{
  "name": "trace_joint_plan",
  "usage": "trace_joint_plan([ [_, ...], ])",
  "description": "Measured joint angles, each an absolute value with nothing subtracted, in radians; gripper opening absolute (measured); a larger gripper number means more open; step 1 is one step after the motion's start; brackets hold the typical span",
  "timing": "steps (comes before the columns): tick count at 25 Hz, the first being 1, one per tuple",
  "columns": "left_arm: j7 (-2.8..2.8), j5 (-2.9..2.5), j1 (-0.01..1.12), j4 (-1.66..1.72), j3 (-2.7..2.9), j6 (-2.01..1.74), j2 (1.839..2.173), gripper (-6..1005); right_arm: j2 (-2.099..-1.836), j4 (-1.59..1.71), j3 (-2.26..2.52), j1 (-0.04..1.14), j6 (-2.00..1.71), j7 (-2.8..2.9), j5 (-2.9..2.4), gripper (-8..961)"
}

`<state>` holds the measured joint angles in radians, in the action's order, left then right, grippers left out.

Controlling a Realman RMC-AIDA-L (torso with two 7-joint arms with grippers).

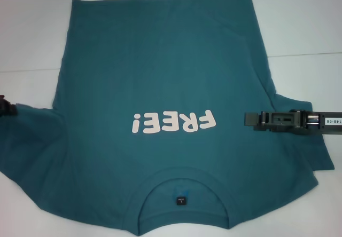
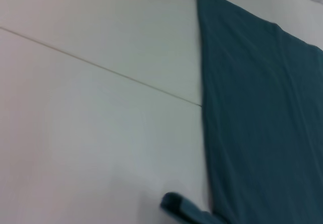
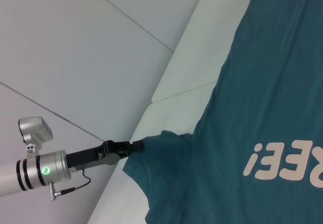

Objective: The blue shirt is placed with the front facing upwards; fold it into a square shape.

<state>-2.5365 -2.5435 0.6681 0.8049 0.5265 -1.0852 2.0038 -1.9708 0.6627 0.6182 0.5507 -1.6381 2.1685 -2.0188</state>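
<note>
The blue shirt (image 1: 160, 71) lies spread flat on the white table, front up. Its pale pink "FREE!" print (image 1: 172, 123) is at mid-chest, and its collar (image 1: 184, 183) with a small dark label (image 1: 181, 200) is at the near edge. My left gripper (image 1: 5, 108) is at the far left edge, shut on the tip of the shirt's left sleeve; this shows in the right wrist view (image 3: 135, 146). My right gripper (image 1: 250, 120) reaches in from the right, over the shirt beside the print. The shirt also shows in the left wrist view (image 2: 262, 108).
The white table (image 1: 32, 34) surrounds the shirt on the left, far and right sides, with a thin seam line (image 1: 304, 55) running across it. The shirt's right sleeve (image 1: 315, 157) lies spread under my right arm.
</note>
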Motion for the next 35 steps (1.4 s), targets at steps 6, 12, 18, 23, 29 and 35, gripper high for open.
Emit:
trace_joint_plan([
  [6,-2.579,-2.541,0.681,0.839,0.56,-1.184,2.011,52,-1.971,0.663,0.618,0.551,-1.638,2.169,-2.019,867],
  [12,-2.677,-2.536,0.699,0.885,0.686,-1.217,2.031,53,-1.972,0.663,0.618,0.551,-1.635,2.168,-2.021,867],
  [18,-2.714,-2.541,0.741,0.886,0.722,-1.204,2.059,55,-1.974,0.662,0.618,0.551,-1.635,2.167,-2.023,867],
  [23,-2.738,-2.542,0.777,0.845,0.723,-1.152,2.07,56,-1.974,0.661,0.618,0.551,-1.631,2.166,-2.023,868],
  [29,-2.747,-2.536,0.824,0.743,0.724,-1.055,2.077,58,-1.974,0.661,0.618,0.551,-1.63,2.165,-2.023,868],
  [35,-2.739,-2.533,0.847,0.686,0.724,-0.983,2.094,59,-1.974,0.661,0.618,0.546,-1.633,2.164,-2.022,868],
])
